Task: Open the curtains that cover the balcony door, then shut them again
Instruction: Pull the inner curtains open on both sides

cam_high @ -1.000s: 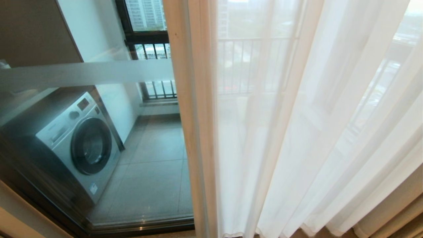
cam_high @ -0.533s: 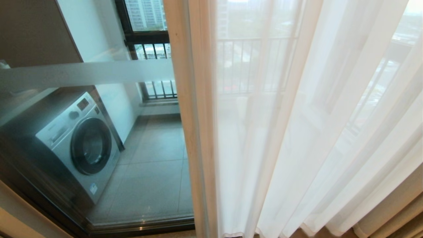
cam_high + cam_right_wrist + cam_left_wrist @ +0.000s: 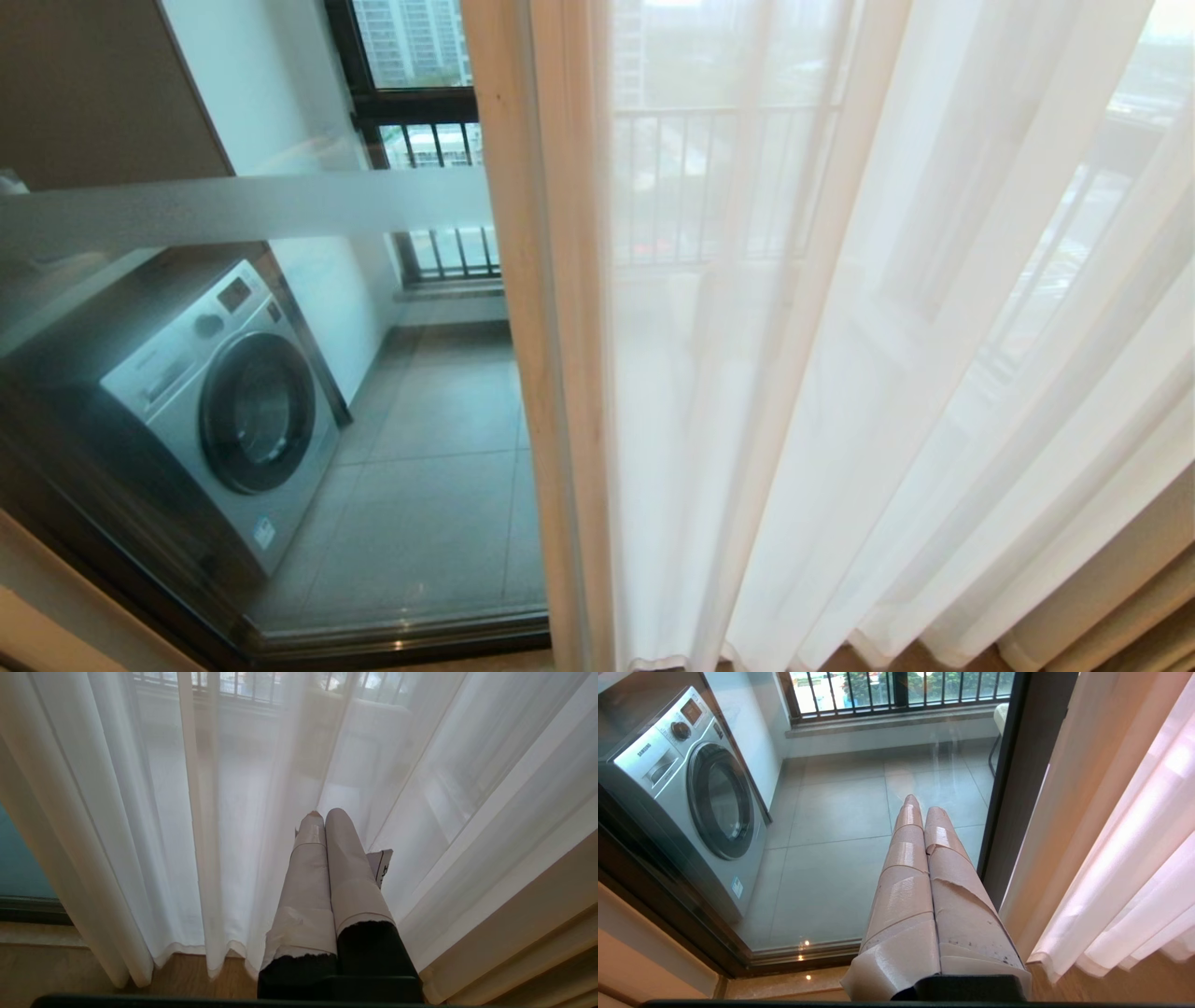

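Sheer pleated curtains, glass balcony door (frosted band)

A high-rise flat: washing machine on a tiled balcony behind sheer curtains.

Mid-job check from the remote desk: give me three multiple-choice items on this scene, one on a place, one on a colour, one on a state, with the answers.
1. Where is the washing machine?
A. behind the glass of the balcony door, on the robot's left
B. behind the curtains, on the right
C. indoors on the wooden floor

2. What colour are the curtains?
A. dark brown
B. sheer white
C. blue

3. How are the left gripper and right gripper?
A. both open
B. clamped on fabric
C. both shut, holding nothing

Answers: 1 A, it shows through the uncovered glass. 2 B, the railing shows through them. 3 C, each wrist view shows taped fingers pressed together with nothing between.
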Controlling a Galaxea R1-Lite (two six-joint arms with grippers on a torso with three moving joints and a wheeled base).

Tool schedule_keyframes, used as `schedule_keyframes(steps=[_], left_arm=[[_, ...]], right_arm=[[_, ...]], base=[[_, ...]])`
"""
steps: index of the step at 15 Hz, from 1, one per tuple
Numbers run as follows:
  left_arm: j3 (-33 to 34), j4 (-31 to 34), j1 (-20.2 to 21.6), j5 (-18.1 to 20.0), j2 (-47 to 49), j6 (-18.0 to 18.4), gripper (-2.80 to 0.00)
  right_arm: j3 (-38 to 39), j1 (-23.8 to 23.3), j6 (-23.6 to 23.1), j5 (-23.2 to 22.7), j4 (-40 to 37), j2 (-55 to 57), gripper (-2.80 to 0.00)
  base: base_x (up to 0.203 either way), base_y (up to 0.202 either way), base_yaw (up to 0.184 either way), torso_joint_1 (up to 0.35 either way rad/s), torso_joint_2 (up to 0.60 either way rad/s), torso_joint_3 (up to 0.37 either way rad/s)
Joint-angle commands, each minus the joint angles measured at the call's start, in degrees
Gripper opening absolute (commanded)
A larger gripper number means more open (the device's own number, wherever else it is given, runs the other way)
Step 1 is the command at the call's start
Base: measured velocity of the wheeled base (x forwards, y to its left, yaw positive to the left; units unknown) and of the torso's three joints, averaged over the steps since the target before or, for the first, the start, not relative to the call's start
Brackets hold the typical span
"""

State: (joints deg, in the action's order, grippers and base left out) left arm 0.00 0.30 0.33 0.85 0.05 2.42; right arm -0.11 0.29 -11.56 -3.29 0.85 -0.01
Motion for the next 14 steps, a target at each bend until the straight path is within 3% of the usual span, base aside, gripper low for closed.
schedule_keyframes(steps=[1, 4, 6, 9, 14], left_arm=[[0.0, 0.0, 0.0, 0.0, 0.0, 0.0, -2.80], [0.0, 0.0, 0.0, 0.0, 0.0, 0.0, -2.80], [0.0, 0.0, 0.0, 0.0, 0.0, 0.0, -2.80], [0.0, 0.0, 0.0, 0.0, 0.0, 0.0, -2.80], [0.0, 0.0, 0.0, 0.0, 0.0, 0.0, -2.80]], right_arm=[[-0.9, 0.1, -1.3, -0.7, 0.4, 0.0, -2.80], [-6.8, 0.1, -1.3, -14.7, -1.8, 0.3, -2.80], [-10.8, 0.1, -1.4, -21.4, -3.5, 4.6, -2.80], [-16.6, 2.7, -1.4, -25.2, -1.6, 17.8, -2.80], [-31.9, 9.3, -1.7, -26.6, 3.1, 42.9, -2.80]], base=[[0.000, 0.000, 0.000, 0.000, 0.00, 0.000], [0.000, 0.000, 0.000, 0.000, 0.00, 0.000], [0.000, 0.000, 0.000, 0.000, 0.00, 0.000], [0.000, 0.000, 0.000, 0.000, 0.00, 0.000], [0.000, 0.000, 0.000, 0.000, 0.00, 0.000]])
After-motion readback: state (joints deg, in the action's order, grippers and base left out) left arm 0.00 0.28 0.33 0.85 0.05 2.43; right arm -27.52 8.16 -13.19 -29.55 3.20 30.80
